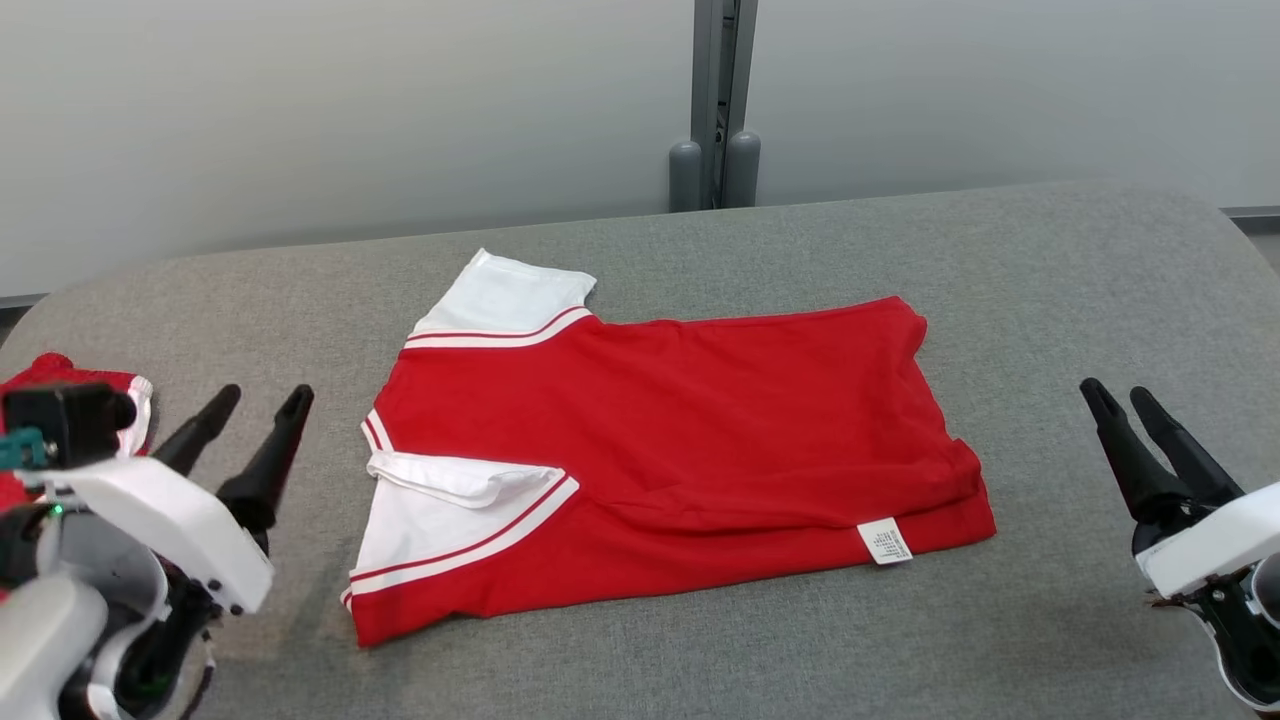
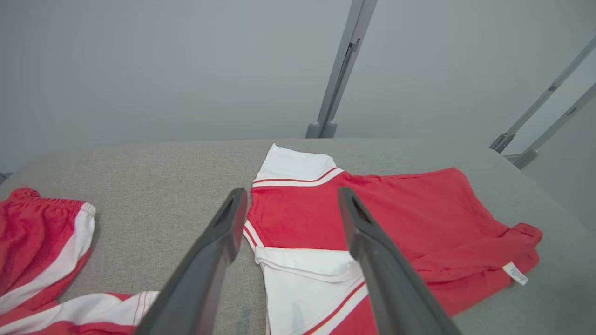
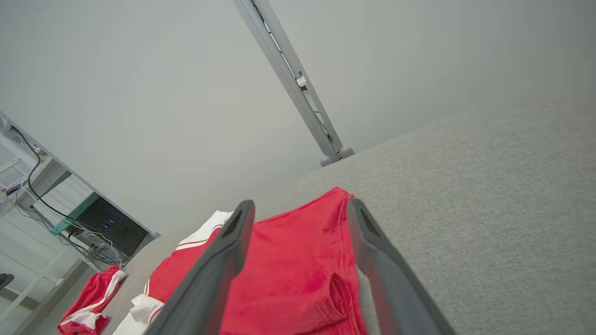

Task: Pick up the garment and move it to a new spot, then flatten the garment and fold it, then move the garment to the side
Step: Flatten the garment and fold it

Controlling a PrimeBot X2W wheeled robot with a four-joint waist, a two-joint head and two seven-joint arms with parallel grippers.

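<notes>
The garment (image 1: 660,440) is a red shirt with white sleeves and red-white trim, lying folded flat in the middle of the grey padded table (image 1: 1050,290), a white label at its near right corner. In the left wrist view the garment (image 2: 396,223) spreads beyond the fingers; in the right wrist view the garment (image 3: 288,270) lies under them. My left gripper (image 1: 255,420) hovers open to the left of it, nothing between its fingers. My right gripper (image 1: 1122,398) stands open off the right side, apart from the cloth.
A second red-and-white piece of clothing (image 1: 60,400) lies crumpled at the table's left edge, beside my left arm. A grey post (image 1: 715,110) stands behind the table against the pale wall. Shelves and cables (image 3: 51,209) show in the right wrist view.
</notes>
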